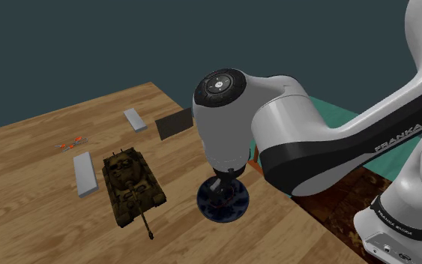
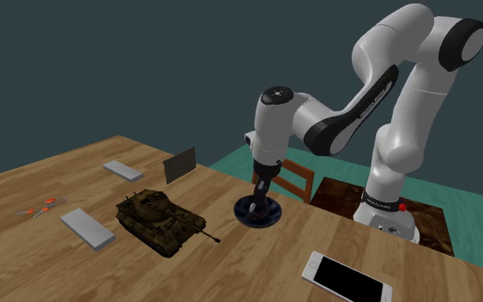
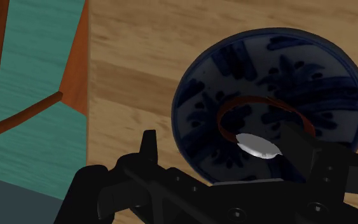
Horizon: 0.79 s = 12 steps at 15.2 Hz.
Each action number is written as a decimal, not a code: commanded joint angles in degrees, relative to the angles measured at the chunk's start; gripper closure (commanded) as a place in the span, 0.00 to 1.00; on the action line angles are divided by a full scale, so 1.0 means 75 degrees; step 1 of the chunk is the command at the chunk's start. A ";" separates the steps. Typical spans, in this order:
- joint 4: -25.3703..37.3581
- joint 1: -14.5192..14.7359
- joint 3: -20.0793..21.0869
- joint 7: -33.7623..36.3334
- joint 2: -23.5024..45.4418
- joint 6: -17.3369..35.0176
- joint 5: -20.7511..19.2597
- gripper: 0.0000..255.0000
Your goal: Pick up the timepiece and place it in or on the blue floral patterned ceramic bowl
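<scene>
Blue patterned bowl (image 3: 285, 63) holds the watch (image 3: 258, 145) under the spread claw (image 3: 222, 139).

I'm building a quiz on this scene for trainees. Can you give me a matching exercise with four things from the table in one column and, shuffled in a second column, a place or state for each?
Things
1. toy tank
2. watch
3. phone
4. dark panel

Places or states
A. standing on edge
B. lying in the blue patterned bowl, under the tool
C. between the grey slab and the bowl
D. flat, screen up, at the second exterior view's lower right

Pairs: 1-C, 2-B, 3-D, 4-A
</scene>
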 commanded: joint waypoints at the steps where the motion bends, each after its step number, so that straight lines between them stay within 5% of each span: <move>1: 0.0000 0.0000 0.0000 0.0000 0.0000 0.0000 0.0000 0.00; 5: 0.0625 0.0149 -0.0030 -0.0301 -0.0448 -0.0946 0.0431 0.00; 12: 0.0625 0.0152 -0.0033 -0.0300 -0.0447 -0.0946 0.0430 0.00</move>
